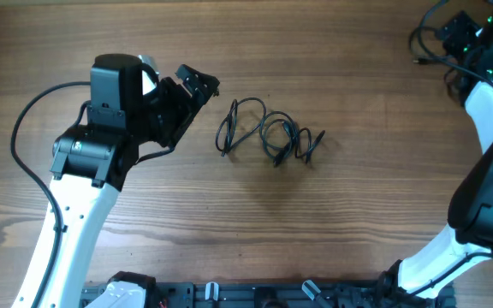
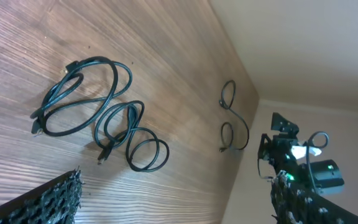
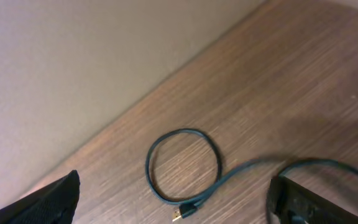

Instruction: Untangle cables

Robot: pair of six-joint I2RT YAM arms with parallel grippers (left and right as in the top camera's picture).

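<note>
The left pincer (image 1: 197, 82) is above the wooden surface (image 1: 358, 214), its jaws wide and holding nothing. A little to its right, near the middle, the tangled cables (image 1: 268, 137) lie flat in several crossing loops. Well apart, at the far right corner, a single cable (image 3: 183, 130) makes one round loop ending in a gold-tipped plug. The right pincer (image 3: 174, 186) stands wide over it. The blurred part of this cable lies on the table well below the open fingers.

A wooden table (image 1: 229, 235) carries a tangled cable bundle (image 1: 274, 141). One separate looped cable (image 3: 149, 165) lies well right of that bundle, near the table's edge.
</note>
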